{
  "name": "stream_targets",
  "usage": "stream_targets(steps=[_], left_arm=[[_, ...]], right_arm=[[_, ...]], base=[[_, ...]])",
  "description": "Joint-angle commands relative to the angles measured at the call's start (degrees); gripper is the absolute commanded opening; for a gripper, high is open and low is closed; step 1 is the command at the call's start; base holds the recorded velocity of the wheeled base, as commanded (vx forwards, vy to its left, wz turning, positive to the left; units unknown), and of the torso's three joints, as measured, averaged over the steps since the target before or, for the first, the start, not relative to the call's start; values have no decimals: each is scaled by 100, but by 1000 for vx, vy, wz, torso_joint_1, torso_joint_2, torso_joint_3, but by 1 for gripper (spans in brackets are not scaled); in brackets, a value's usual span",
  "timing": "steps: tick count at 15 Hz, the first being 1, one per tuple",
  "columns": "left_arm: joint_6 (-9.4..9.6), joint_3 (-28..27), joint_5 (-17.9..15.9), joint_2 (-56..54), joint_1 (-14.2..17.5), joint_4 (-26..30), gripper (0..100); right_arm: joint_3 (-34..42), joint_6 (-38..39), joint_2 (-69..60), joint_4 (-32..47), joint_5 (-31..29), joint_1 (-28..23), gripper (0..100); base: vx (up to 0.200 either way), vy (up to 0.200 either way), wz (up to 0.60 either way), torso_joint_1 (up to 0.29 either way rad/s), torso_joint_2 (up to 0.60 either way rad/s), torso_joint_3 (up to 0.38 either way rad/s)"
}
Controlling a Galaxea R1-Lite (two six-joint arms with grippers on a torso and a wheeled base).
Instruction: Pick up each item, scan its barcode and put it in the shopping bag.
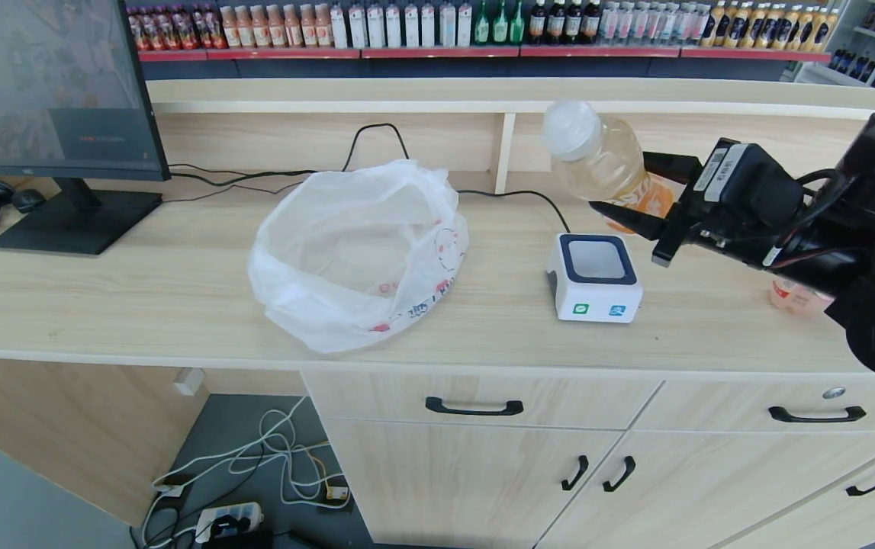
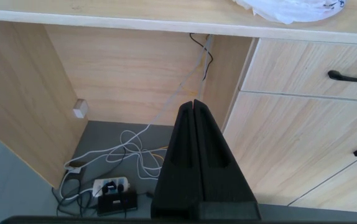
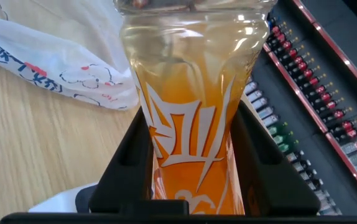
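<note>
Fingers (image 3: 125,165) of the right gripper (image 1: 619,181) are pinching a bottle (image 1: 597,156) across its orange label, one black finger on each flank. I read that as a firm clamp. The bottle is clear, with pale amber drink inside. It is tipped well over, and its white cap (image 1: 571,128) points up and away from the gripper. It hangs in the air above and just behind the scanner (image 1: 595,276), touching nothing but the fingers. The scanner, a white box with a dark-framed window facing up, sits on the wooden counter (image 1: 139,297). The shopping bag (image 1: 361,252) stands open-mouthed on the counter, near the scanner on its left side. On the scanner's right, a pinkish item (image 1: 796,296) rests on the counter, mostly hidden behind the right arm, and I cannot tell what it is. Well to the left of the scanner, past the bag, stands a monitor (image 1: 48,84). The left gripper (image 2: 195,107) has its fingers pressed flat together with nothing between them. It hangs in front of the countertop that carries the scanner, facing the cabinet front, with loose cables (image 2: 132,146) and a power strip (image 2: 110,185) on the floor beyond it.
</note>
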State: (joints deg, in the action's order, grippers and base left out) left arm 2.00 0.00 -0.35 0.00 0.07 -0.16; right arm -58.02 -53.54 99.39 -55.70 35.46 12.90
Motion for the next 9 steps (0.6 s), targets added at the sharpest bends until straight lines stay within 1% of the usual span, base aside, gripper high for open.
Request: stream_targets(steps=[1, 3, 9], left_arm=[[2, 0, 0, 0, 1, -2, 0], [2, 0, 0, 0, 1, -2, 0], [-15, 0, 0, 0, 1, -2, 0]], right_arm=[[18, -60, 1, -2, 66, -121, 0], [53, -113, 19, -2, 92, -200, 0], [53, -306, 142, 6, 110, -191, 0]], base=[[0, 0, 0, 0, 0, 0], [0, 0, 0, 0, 0, 0], [0, 0, 0, 0, 0, 0]])
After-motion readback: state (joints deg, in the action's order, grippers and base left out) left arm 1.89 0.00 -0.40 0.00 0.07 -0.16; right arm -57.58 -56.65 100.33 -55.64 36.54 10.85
